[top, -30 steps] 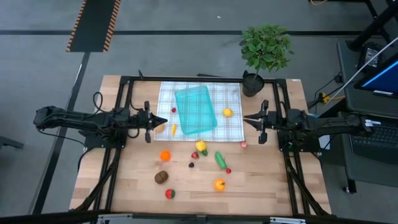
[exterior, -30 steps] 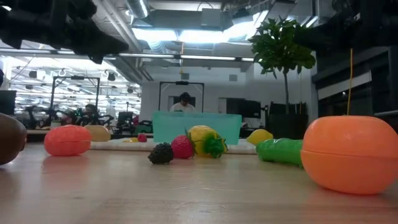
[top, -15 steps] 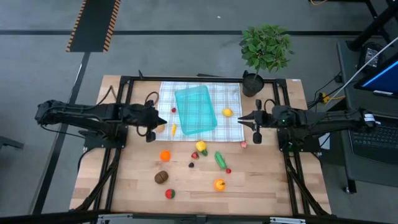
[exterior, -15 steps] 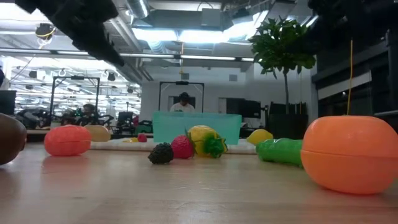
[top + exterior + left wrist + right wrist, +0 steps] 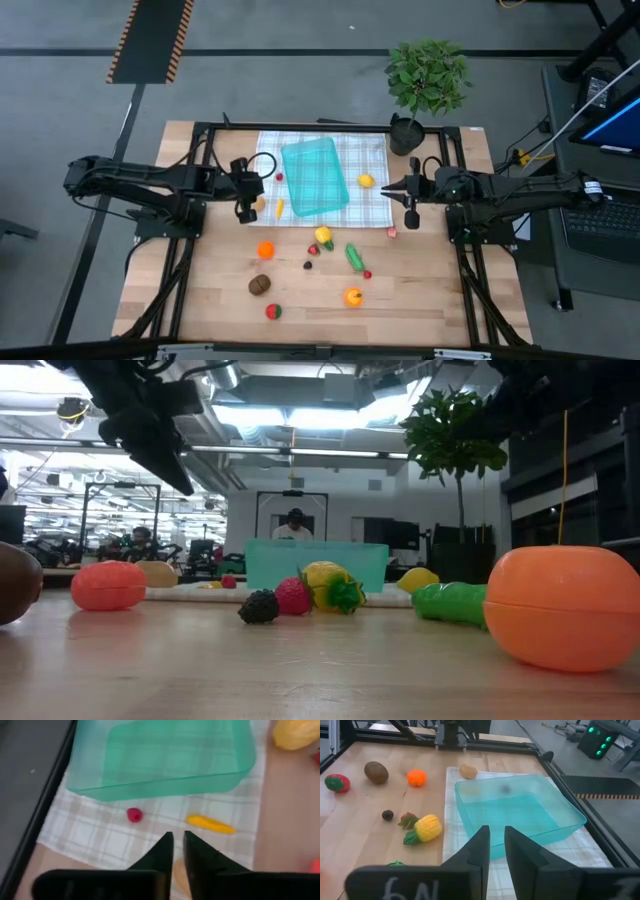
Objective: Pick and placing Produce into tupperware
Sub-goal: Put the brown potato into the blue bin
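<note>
The left hand [image 5: 250, 190] has swung in over the cloth's left edge, fingers a sliver apart and empty, above the potato [image 5: 259, 204] and carrot [image 5: 279, 208]. The right hand [image 5: 398, 190], nearly together, has edged toward the lemon [image 5: 366, 181]. The tupperware [image 5: 314, 176] holds nothing; picking is about to begin.

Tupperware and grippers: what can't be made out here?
- Tupperware inside: low view shows only its side wall; the yellow fruit covers part of it.
- Beige piece: left wrist view, mostly behind the left gripper fingers.
- Right gripper base: cut off by the right wrist view's edge.
- Red berry: too small in the high view.
</note>
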`<state>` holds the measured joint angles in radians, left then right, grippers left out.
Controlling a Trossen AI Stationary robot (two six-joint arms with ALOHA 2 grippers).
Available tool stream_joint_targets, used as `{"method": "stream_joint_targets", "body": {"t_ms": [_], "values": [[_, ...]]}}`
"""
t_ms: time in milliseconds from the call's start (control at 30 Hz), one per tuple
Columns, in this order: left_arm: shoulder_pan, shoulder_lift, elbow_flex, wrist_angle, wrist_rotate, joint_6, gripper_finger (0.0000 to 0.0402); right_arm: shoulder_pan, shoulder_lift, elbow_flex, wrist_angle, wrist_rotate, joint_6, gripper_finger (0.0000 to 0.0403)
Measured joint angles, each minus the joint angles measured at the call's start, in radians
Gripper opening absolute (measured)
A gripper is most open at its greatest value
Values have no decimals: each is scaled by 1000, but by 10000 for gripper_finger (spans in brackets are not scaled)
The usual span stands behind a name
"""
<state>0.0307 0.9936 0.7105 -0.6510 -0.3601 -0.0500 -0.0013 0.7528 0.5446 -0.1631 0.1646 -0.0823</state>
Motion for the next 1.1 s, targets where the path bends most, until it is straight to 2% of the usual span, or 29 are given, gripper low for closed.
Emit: {"method": "stream_joint_targets", "body": {"t_ms": [200,333,433,533,633,767,1100], "values": [[0,2,0,0,-87,-4,129,0,0,0,0,3,22,62],[0,2,0,-15,-101,-48,179,0,0,0,1,3,70,62],[0,2,0,-36,-96,-93,200,0,0,0,1,3,78,62],[0,1,0,-99,-73,-124,209,0,0,0,1,3,77,62],[0,2,0,-181,17,-138,208,0,0,0,1,3,77,62],[-1,2,3,-187,113,-222,205,0,0,0,2,3,74,62],[0,2,3,-187,150,-510,204,0,0,0,2,2,72,62]]}}
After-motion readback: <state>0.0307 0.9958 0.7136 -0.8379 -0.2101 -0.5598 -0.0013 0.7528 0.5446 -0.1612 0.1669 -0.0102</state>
